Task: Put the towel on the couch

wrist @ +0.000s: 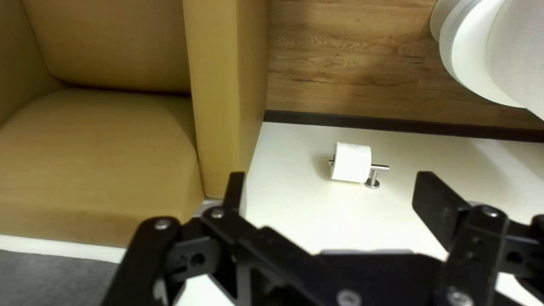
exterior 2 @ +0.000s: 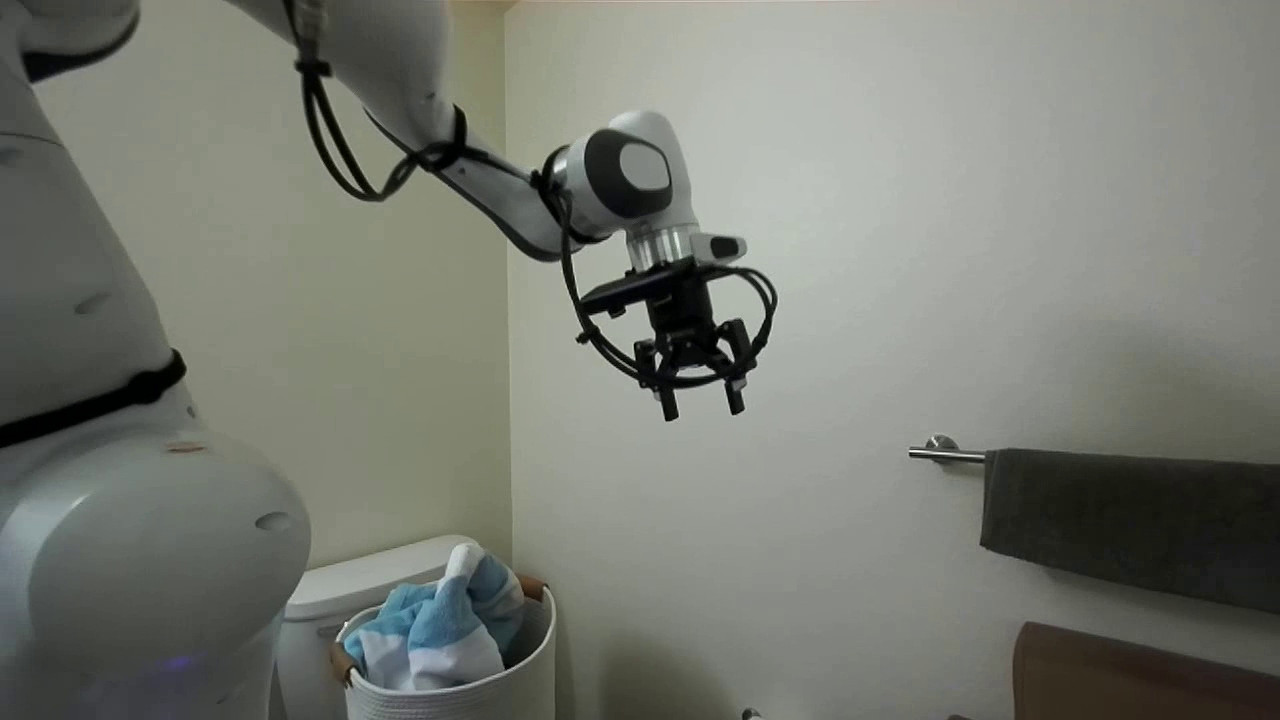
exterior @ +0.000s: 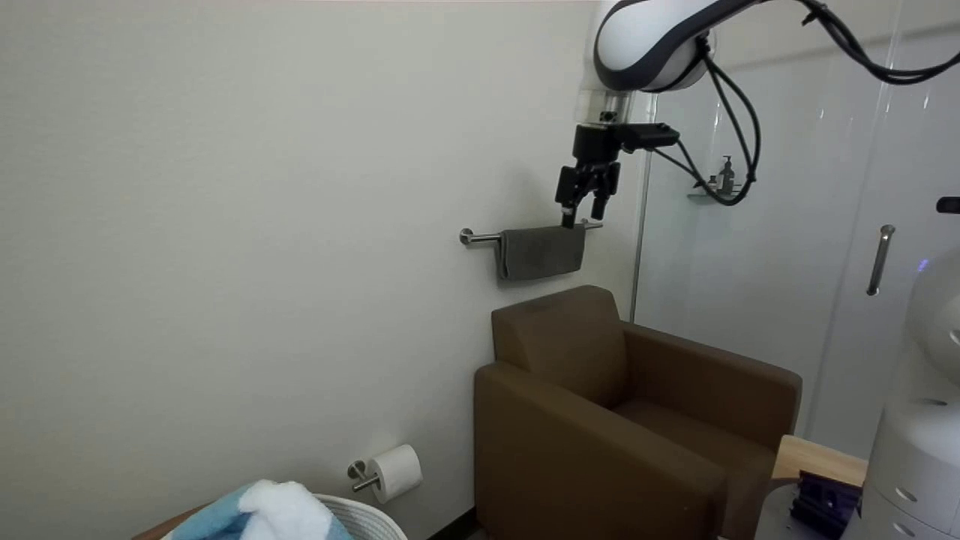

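Though low, toilet roll (exterior: 398, 473) near couch (exterior: 600, 446)

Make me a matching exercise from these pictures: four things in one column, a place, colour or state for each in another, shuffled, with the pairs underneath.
Column one
1. Grey towel
2. Blue-and-white towel
3. Armchair
4. Gripper

Column two
A. In a white basket
B. Open, holding nothing
C. Draped over a metal bar
D. Brown in both exterior views

Pairs: 1-C, 2-A, 3-D, 4-B
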Motion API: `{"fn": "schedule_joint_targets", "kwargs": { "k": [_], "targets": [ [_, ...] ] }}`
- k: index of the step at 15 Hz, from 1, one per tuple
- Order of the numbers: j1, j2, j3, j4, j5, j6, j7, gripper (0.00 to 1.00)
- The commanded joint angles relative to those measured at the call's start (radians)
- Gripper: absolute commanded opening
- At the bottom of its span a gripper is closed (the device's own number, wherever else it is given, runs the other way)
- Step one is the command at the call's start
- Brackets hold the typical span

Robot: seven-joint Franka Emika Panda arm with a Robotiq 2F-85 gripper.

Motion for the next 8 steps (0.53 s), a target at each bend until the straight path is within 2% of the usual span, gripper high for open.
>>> {"fn": "schedule_joint_targets", "kwargs": {
  "k": [1, 5, 8],
  "targets": [
    [0.057, 0.213, 0.063, 0.125, 0.026, 0.106, 0.021, 1.00],
    [0.132, 0.416, 0.150, 0.263, 0.020, 0.185, 0.046, 1.00],
    [0.204, 0.554, 0.216, 0.366, 0.058, 0.217, -0.018, 1.00]
  ]
}}
